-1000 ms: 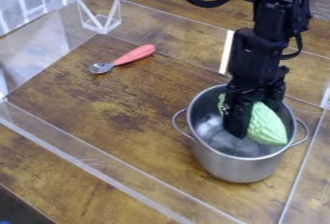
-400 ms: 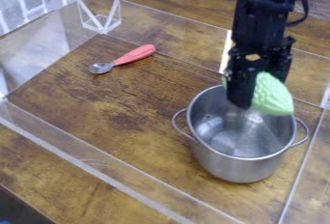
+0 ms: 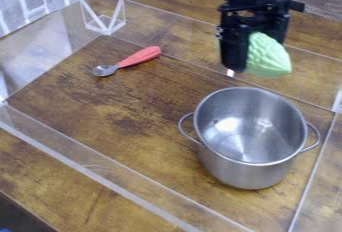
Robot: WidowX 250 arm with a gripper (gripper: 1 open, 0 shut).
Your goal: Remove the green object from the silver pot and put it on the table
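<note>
The light green, bumpy green object (image 3: 271,55) hangs in the air, clear of the silver pot (image 3: 245,169) and up and behind it in the picture. My gripper (image 3: 254,60) points down and is shut on it, with one dark finger (image 3: 231,48) showing on its left side. The pot stands upright on the brown wooden table (image 3: 120,116) at the right, and its inside looks empty.
A spoon with a red handle (image 3: 128,60) lies on the table to the left. A clear acrylic stand (image 3: 103,17) sits at the back left. Clear acrylic walls (image 3: 80,166) run along the table's edges.
My gripper has risen out of the pot with the green object in it and moved toward the back and a little left. The pot stayed where it was.
</note>
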